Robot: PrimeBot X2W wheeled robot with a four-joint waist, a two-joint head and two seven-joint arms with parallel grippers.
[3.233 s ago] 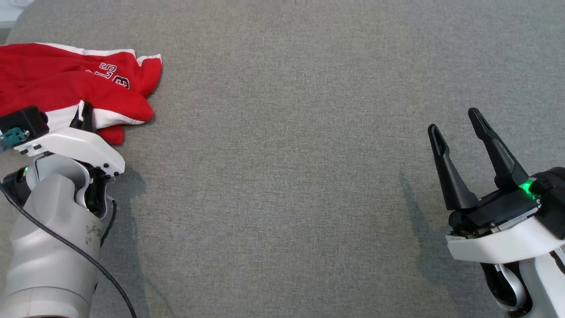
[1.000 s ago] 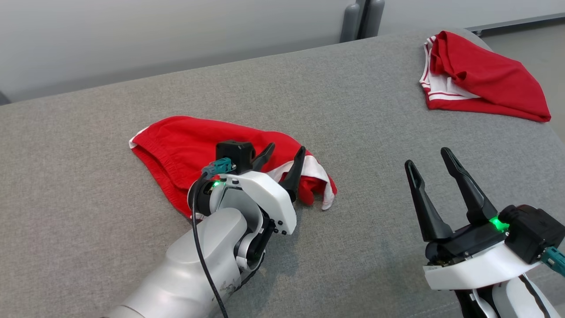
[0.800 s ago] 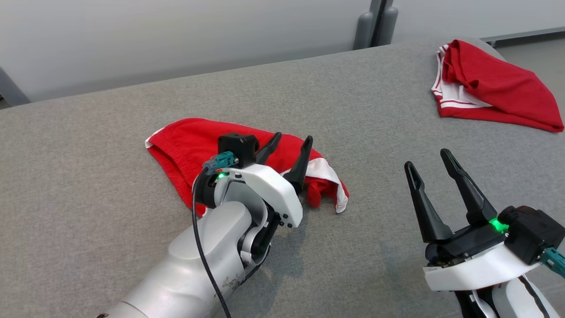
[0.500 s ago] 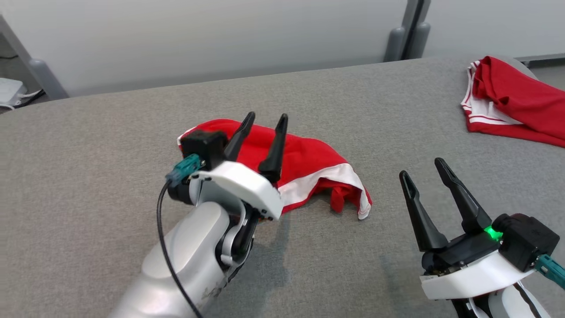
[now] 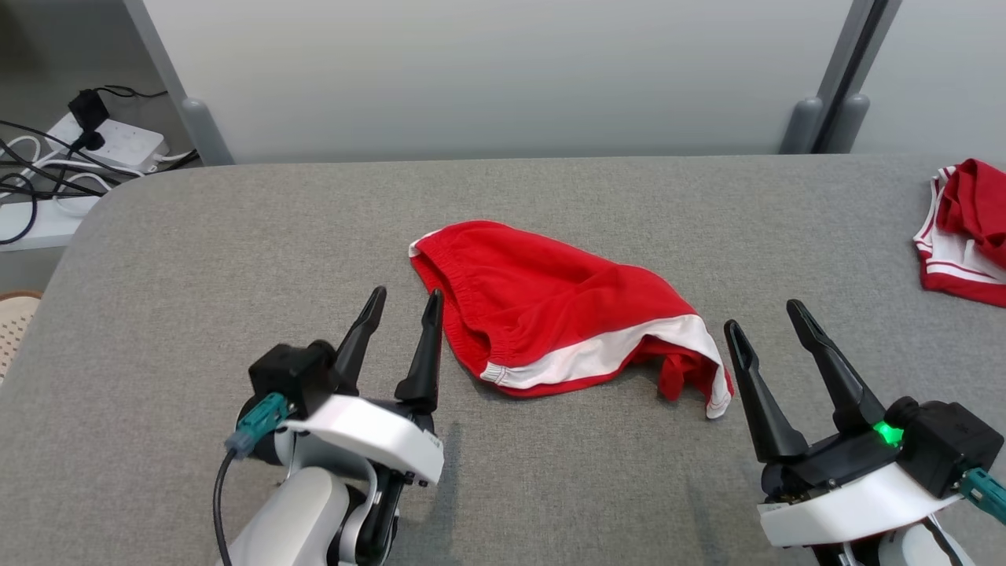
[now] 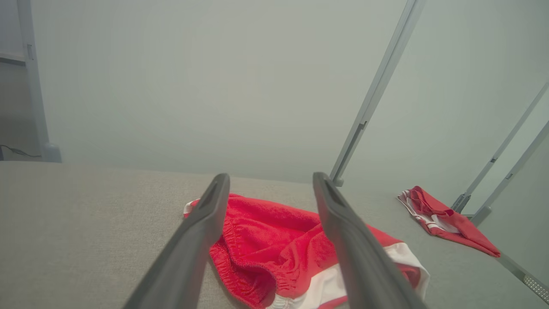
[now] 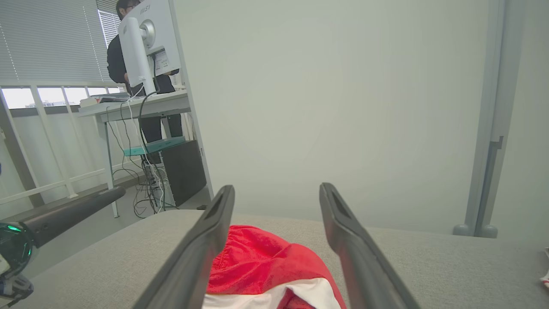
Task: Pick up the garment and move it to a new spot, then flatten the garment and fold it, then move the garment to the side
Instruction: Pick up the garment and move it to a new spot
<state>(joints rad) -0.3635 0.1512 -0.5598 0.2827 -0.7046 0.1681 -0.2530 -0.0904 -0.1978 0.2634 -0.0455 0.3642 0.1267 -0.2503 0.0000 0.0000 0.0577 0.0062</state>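
Garment (image 5: pixel 550 306) lies bunched mid-worktop (image 5: pixel 236 236), left gripper (image 5: pixel 407 292) & right gripper (image 5: pixel 761 313) both open, empty, either side of it; to flatten, best pinch waistband (image 5: pixel 452 303) w/ left, white hem (image 5: pixel 597 354) w/ right, pull apart low.

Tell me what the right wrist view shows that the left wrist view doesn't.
Right wrist, not left: a person behind a monitor at a desk, cables hanging beneath. Left wrist, not right: the second red garment whole, far across the table; the right wrist view catches a sliver at most. Both: the view's own open gripper, left gripper or right gripper, framing the near red garment on the table, pale wall behind.
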